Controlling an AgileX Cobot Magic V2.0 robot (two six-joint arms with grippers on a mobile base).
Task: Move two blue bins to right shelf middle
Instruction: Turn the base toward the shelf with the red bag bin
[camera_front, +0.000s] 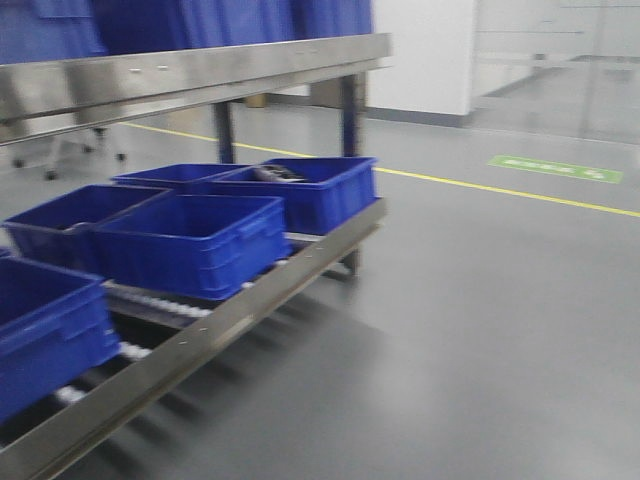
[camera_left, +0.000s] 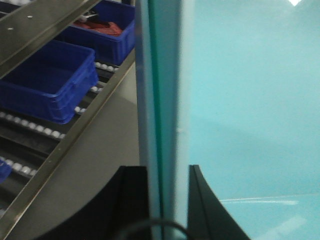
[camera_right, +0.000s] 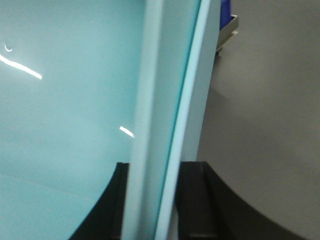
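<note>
pale bin (camera_left: 240, 100) held; dark bins (camera_front: 190, 245) crowd rack (camera_front: 300, 268)

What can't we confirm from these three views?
Bin count: wrist views show only a close-up wall of the pale blue bin, clamped by the left gripper and right gripper; one or two nested, unclear.
Front view: grippers and that bin lie outside the frame.
Far dark-blue bin contents: motion-blurred in front view.
</note>
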